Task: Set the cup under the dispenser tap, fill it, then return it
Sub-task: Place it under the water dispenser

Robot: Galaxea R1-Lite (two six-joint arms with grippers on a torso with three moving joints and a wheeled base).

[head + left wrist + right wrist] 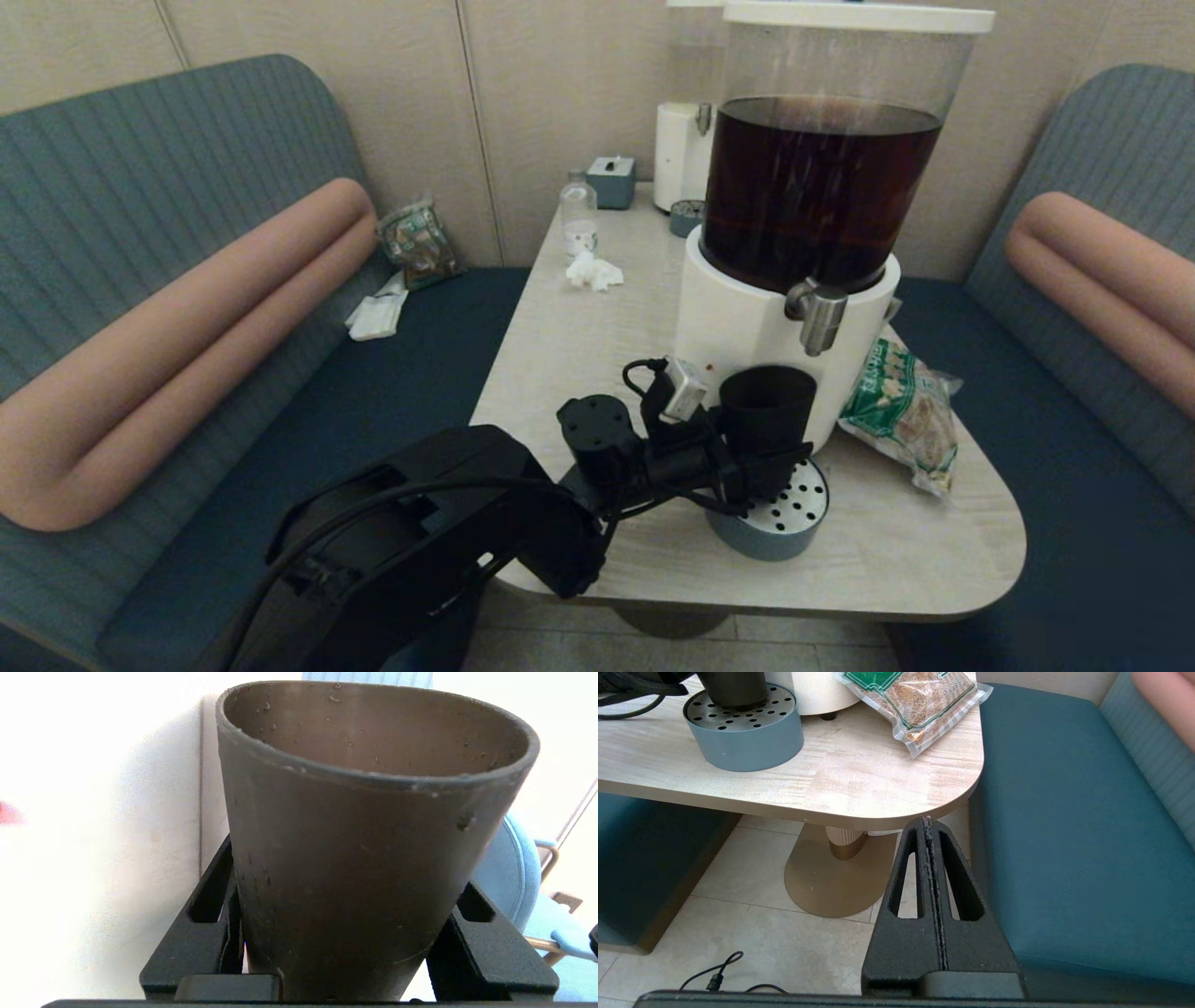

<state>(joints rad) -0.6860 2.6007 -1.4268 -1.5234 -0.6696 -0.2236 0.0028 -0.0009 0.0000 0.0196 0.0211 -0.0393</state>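
From the head we look down across the desk (579, 345). Left wrist view sits close behind the cup (369, 858). Right wrist view looks down from above desk level; it shares the drip tray (742, 742) with the head view.

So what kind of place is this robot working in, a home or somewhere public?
Probably a restaurant or café booth, not a home: teal upholstered bench seats with padded backrest rolls flank a pedestal table, which carries a large self-serve drink dispenser of dark drink and a tissue box.

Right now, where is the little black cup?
In the head view the cup stands on the round drip tray near the table's front edge, held by the left tool, against the big dispenser's white base, left of the tap.
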